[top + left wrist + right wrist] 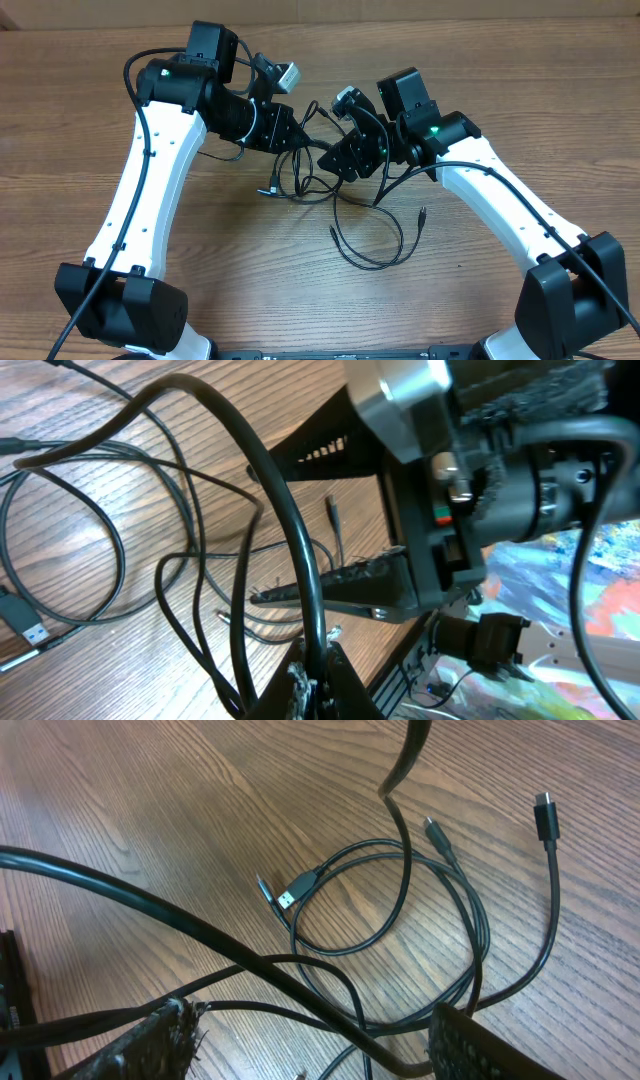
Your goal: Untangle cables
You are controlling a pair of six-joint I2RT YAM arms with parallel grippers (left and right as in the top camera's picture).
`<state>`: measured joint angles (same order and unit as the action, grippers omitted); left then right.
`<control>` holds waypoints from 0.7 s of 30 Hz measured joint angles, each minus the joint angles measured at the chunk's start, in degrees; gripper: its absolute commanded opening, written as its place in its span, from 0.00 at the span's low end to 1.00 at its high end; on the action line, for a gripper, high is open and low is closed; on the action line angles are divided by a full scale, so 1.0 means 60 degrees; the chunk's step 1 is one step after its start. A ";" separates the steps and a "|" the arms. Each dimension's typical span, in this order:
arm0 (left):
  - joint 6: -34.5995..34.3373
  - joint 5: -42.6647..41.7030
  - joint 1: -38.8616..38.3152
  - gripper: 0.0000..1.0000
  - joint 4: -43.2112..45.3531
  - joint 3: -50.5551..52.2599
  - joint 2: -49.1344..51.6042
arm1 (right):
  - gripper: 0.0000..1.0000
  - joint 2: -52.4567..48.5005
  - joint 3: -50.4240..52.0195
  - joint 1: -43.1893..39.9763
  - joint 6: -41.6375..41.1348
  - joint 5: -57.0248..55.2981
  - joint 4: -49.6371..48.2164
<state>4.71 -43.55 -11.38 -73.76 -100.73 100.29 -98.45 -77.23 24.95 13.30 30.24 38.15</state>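
Note:
Several thin black cables (372, 262) lie tangled on the wooden table between the two arms, with a loose loop toward the front. My left gripper (298, 135) hovers over the back of the tangle. In the left wrist view it (318, 665) is shut on one black cable (290, 530), which arches up out of its jaws. My right gripper (335, 160) is right beside it. In the right wrist view its jaws (310, 1040) are wide open, with cable strands (400, 910) running between the fingers, none pinched.
A USB plug (290, 900) and a small plug (545, 815) lie at loose cable ends. Another plug end (422, 213) lies at the front right. The right gripper's open fingers (340, 575) sit close in front of the left gripper.

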 measured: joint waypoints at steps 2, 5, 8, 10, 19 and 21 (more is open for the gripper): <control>0.0004 -0.0142 0.0000 0.04 0.0004 -0.0055 0.0000 | 0.72 -0.0044 0.0000 0.0000 0.0004 0.0033 -0.0004; 0.0000 -0.0291 0.0000 0.04 0.0000 -0.0138 0.0000 | 0.68 -0.0186 0.0000 0.0000 0.0004 0.0120 -0.0004; 0.0000 -0.0364 0.0000 0.04 0.0000 -0.0175 0.0000 | 0.47 -0.0350 0.0000 0.0000 0.0004 0.0182 -0.0025; 0.0000 -0.0386 0.0000 0.04 0.0004 -0.0175 0.0000 | 0.28 -0.0455 0.0000 0.0000 0.0004 0.0200 -0.0036; 0.0004 0.0495 0.0000 0.04 -0.0284 -0.0193 0.0000 | 0.04 -0.0576 0.0000 -0.0036 -0.0390 -0.0532 0.0313; 0.0004 0.0998 0.0044 0.04 -0.0517 -0.0204 0.0000 | 0.04 -0.0576 0.0000 -0.0109 -0.0801 -0.1271 0.0583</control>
<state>4.73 -37.56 -11.11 -76.86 -101.95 100.29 -101.91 -77.23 24.29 8.49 22.61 41.65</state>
